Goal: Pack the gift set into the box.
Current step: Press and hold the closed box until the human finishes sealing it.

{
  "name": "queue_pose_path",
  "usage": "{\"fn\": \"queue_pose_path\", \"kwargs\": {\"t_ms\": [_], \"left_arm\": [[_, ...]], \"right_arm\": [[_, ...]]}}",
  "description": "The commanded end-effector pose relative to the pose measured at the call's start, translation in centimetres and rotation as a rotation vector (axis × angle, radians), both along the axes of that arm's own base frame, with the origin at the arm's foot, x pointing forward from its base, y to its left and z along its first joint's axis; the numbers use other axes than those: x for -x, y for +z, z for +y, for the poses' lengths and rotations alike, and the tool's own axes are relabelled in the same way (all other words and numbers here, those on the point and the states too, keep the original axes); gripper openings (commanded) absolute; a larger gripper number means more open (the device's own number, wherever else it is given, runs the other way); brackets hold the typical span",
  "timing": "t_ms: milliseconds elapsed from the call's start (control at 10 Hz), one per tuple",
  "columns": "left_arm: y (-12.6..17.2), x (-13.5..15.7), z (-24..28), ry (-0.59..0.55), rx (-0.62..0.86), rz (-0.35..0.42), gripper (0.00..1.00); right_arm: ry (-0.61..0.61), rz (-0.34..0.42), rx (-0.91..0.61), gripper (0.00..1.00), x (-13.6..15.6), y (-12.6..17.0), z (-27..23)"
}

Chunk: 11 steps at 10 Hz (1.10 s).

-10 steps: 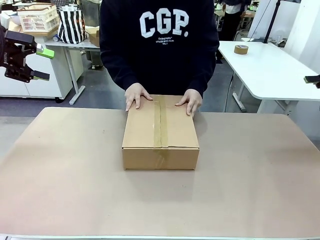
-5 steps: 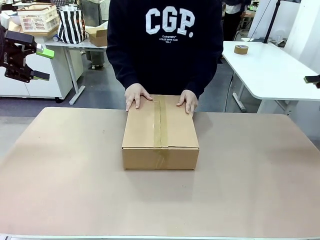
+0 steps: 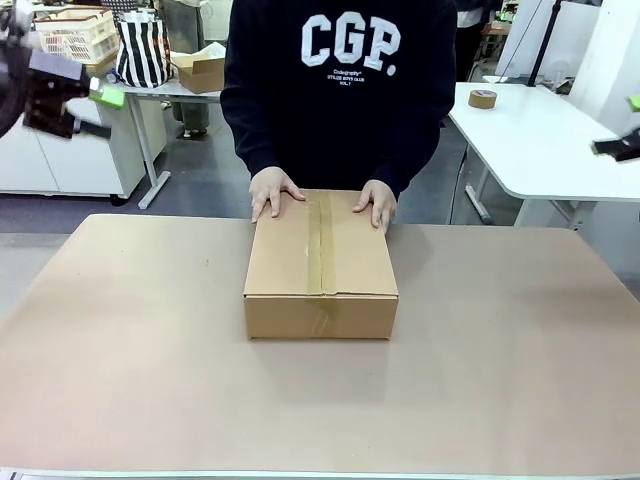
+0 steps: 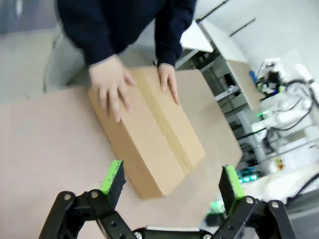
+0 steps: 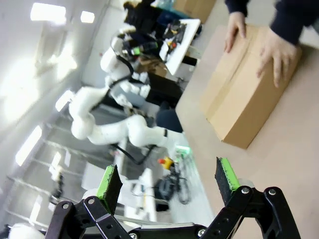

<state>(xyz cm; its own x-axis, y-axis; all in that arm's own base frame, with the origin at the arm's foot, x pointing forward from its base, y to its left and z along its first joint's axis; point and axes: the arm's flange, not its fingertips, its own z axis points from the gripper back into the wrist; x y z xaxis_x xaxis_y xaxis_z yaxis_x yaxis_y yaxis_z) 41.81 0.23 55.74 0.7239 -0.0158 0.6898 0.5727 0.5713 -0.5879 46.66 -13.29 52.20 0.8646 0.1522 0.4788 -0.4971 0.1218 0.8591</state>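
Note:
The box (image 3: 320,268) lies shut in the middle of the brown table (image 3: 140,380), with a tape strip along its top seam. A person's two hands (image 3: 274,192) rest on its far edge. The gift set is out of view. My left gripper (image 3: 95,100) hangs blurred at the upper left, well off the box. The left wrist view shows the left gripper (image 4: 172,179) open away from the box (image 4: 149,134), nothing between its green pads. My right gripper (image 3: 625,125) sits at the right edge. In its wrist view the right gripper (image 5: 167,180) is open, the box (image 5: 244,94) far off.
Behind the person, a grey side table carries a small open carton (image 3: 203,68), a striped bag (image 3: 141,50) and a basket (image 3: 75,35). A tape roll (image 3: 482,98) lies on the white table (image 3: 540,150) at the back right. Bare brown tabletop surrounds the box.
My left gripper has swung upward and is now motion-blurred. The right gripper has risen a little at the right edge. The person's body shifted slightly right; the hands and box stayed put.

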Motion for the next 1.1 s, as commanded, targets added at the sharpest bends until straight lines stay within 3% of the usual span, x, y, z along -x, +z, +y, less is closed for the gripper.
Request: {"fn": "queue_pose_path", "kwargs": {"t_ms": [0,100,200,300,400,500,600,700,900,1000], "left_arm": [[1.8,-1.5,-3.6,0.091,-0.067,-0.401,1.00],[2.7,-1.6,-5.7,0.143,-0.124,-0.619,1.00],[2.9,-1.4,-7.4,0.109,-0.120,-0.719,1.00],[2.8,-0.9,-8.8,0.070,-0.102,-0.801,1.00],[2.5,-0.2,-9.9,-0.011,-0.102,-0.878,1.00],[2.2,0.6,-10.6,-0.122,-0.091,-0.901,1.00],[2.0,0.7,-10.5,-0.318,-0.039,-0.690,1.00],[5.0,0.4,-10.9,-0.021,-0.124,-0.829,1.00],[5.0,0.4,-10.9,-0.021,-0.124,-0.829,1.00],[3.7,0.6,-11.2,-0.119,-0.103,-0.818,1.00]], "right_arm": [[0.124,-0.393,0.091,1.00,0.7,2.0,5.7],[0.154,-0.667,0.077,1.00,1.2,2.7,8.6],[0.194,-0.921,0.104,1.00,1.9,2.9,10.6],[0.147,-1.090,0.066,1.00,2.5,3.0,12.2],[0.114,-1.192,0.055,1.00,2.9,2.8,13.6],[0.089,-1.249,0.063,1.00,3.1,2.6,14.7],[0.090,-1.107,0.117,1.00,2.3,2.4,15.0],[0.139,-0.947,0.107,1.00,2.0,4.5,13.6],[0.139,-0.947,0.107,1.00,2.0,4.5,13.6],[0.118,-1.022,0.114,1.00,2.3,3.5,13.9]]}}
